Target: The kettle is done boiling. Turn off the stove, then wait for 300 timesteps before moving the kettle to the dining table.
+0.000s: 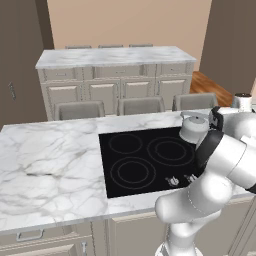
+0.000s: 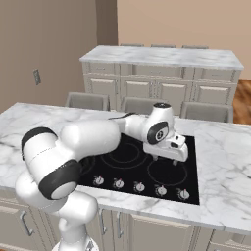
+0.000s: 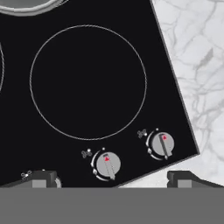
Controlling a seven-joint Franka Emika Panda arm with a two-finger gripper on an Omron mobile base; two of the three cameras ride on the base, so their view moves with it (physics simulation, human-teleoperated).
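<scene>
The gripper hangs above the front right corner of the stove, its two dark fingertips set wide apart with nothing between them, so it is open. Just beyond the tips sit two silver knobs: the nearer knob and the corner knob, each with a small red mark and a pointer bar. These knobs look small, hard and smooth; my guess is that a pinch across the raised bar would turn one best, since the round rim may slip. Past them lies an empty burner ring, and marble countertop borders the glass on the right.

The kettle stands upright on the far right burner, partly hidden by the arm. It probably holds hot water, though its inside is hidden, so it should feel heavy and slosh; the thin arched handle on top looks like the place to grip.
</scene>
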